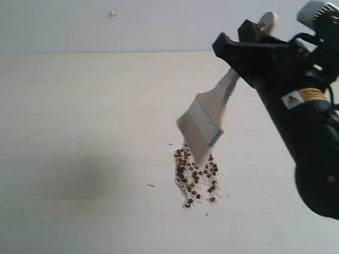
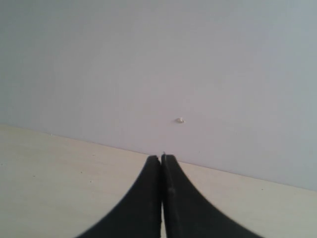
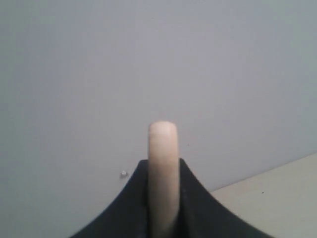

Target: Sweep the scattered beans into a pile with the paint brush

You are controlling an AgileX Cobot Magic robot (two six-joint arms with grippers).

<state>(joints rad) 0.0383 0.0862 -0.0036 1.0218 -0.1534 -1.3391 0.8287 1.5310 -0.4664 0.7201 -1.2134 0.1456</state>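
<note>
The beans (image 1: pixel 195 177), small reddish-brown ones mixed with whitish grains, lie gathered in one patch on the pale table (image 1: pixel 85 132). The paint brush (image 1: pixel 207 120) hangs tilted over them, its whitish bristle tips at the patch's upper edge. My right gripper (image 1: pixel 249 50) is shut on the brush's wooden handle; the handle end (image 3: pixel 163 163) stands up between the black fingers (image 3: pixel 190 198) in the right wrist view. My left gripper (image 2: pixel 161 158) is shut with nothing in it, facing the wall, and does not show in the exterior view.
A grey wall (image 1: pixel 132 24) with a small white mark (image 1: pixel 112 13) rises behind the table's far edge. The black right arm (image 1: pixel 312 143) fills the right side. A few stray specks (image 1: pixel 151 185) lie left of the bean patch.
</note>
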